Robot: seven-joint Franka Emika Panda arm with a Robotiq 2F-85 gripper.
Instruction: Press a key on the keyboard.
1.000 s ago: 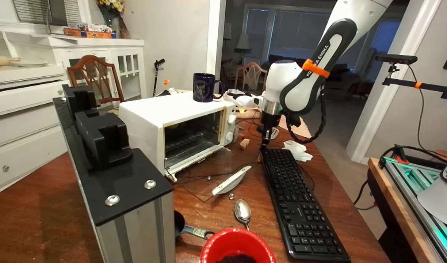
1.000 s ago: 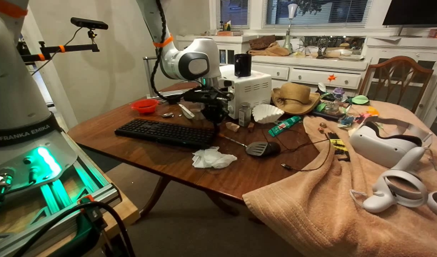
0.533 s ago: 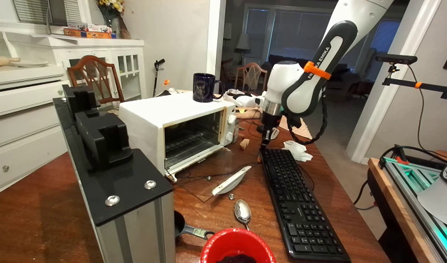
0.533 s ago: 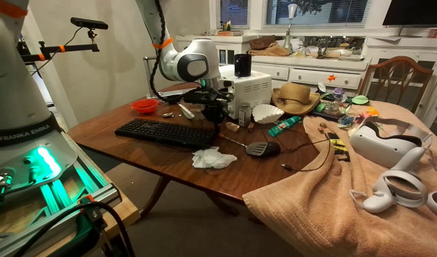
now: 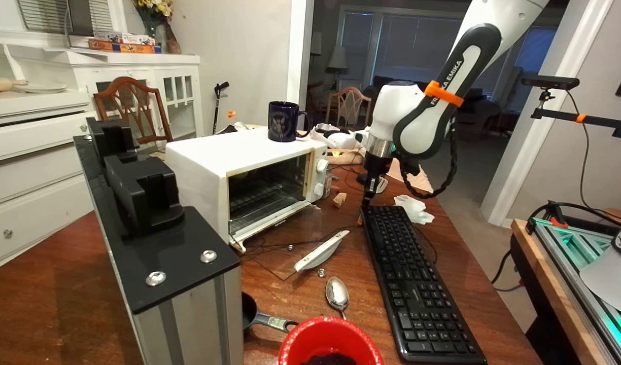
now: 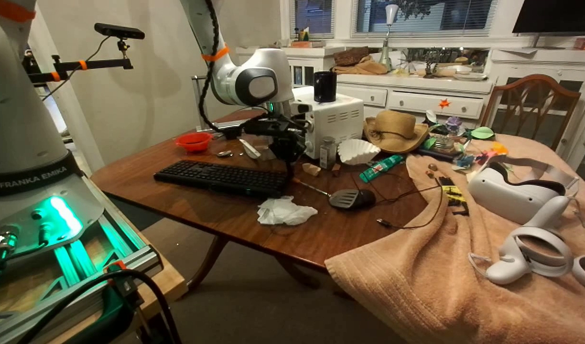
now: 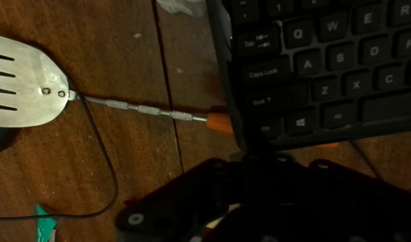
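Observation:
The long black keyboard lies on the wooden table, also in an exterior view. In the wrist view its letter end fills the upper right. My gripper is shut, its dark fingertips together over the corner by the Ctrl key. I see nothing held between the fingers. In both exterior views the gripper points down at the keyboard's far corner, and its tip is very close to it. Whether it touches a key or the frame is hidden by the dark fingers.
A spatula lies beside the keyboard, its orange handle running under the corner. A white toaster oven with a mug stands beside. Crumpled white tissue, a spoon and a red bowl are near.
The arm's wrist and forearm have dipped slightly, then risen a little and shifted a bit toward the robot base. The fingertips stay at the keyboard's corner. The keyboard has barely shifted.

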